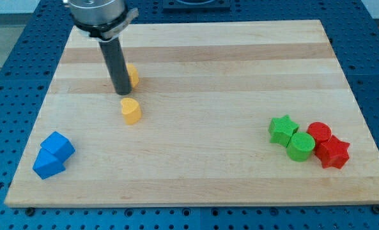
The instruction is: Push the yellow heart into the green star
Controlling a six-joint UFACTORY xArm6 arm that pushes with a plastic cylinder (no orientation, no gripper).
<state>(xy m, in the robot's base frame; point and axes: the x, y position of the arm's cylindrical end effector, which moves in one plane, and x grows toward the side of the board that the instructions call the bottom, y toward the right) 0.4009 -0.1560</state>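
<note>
My tip [123, 92] is sitting at the view's upper left on the wooden board [195, 57]; it is a bare rod, with no jaws to open or close. It is standing just behind the yellow heart [131, 110], apparently not touching. A second yellow block [133, 75] is peeking from behind the rod. The green star [282, 129] is lying well apart, right, touching a green cylinder [300, 146].
</note>
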